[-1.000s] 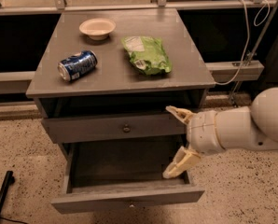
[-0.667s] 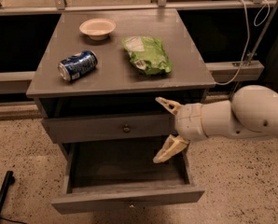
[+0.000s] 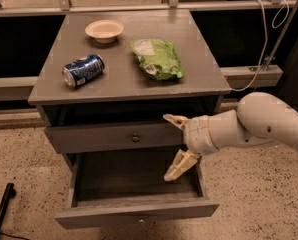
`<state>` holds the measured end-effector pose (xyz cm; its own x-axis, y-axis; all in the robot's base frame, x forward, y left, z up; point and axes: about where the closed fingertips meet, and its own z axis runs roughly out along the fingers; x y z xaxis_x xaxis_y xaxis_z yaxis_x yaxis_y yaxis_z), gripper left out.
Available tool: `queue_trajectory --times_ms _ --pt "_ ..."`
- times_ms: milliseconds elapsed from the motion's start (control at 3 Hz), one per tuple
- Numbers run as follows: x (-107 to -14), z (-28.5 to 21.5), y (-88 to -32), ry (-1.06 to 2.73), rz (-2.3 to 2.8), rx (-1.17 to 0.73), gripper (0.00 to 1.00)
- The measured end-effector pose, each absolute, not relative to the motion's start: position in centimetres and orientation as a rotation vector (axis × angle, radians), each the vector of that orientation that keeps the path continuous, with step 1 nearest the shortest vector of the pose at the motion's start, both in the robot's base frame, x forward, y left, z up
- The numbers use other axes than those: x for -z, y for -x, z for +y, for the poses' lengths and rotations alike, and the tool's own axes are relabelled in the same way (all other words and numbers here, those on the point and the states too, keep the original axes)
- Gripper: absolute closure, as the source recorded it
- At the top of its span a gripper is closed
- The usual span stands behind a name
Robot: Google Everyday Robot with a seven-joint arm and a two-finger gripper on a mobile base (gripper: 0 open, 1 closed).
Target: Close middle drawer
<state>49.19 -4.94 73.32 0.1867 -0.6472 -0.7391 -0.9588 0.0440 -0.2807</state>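
Observation:
The middle drawer is a grey wooden drawer, pulled far out of the cabinet, its long low front panel near the bottom edge and its inside empty. My gripper is open, cream-coloured, with one fingertip up by the right end of the upper drawer's front and the other hanging over the right inner part of the open middle drawer. It holds nothing. The white arm reaches in from the right.
The upper drawer with a dark knob stands slightly out. On the cabinet top lie a blue can, a white bowl and a green bag. A black pole lies at lower left. A cable hangs at right.
My arm and gripper have moved slightly left and down, still in front of the upper drawer and over the open middle drawer. The drawers have not moved.

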Motion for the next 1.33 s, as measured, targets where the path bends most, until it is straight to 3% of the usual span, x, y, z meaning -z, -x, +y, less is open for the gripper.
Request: queue_trajectory --times_ms 333,667,1000,1333 --pt "-67.2 -4.6 -46.3 1.66 1.566 -0.611 0.0" --pt "-59.1 -5.3 -41.7 1.625 1.583 -0.683 0.19" --pt "-51.5 -5.4 -37.6 1.627 1.581 -0.676 0.5" --pt "-48.1 -5.2 -36.2 1.626 1.568 -0.687 0.74"
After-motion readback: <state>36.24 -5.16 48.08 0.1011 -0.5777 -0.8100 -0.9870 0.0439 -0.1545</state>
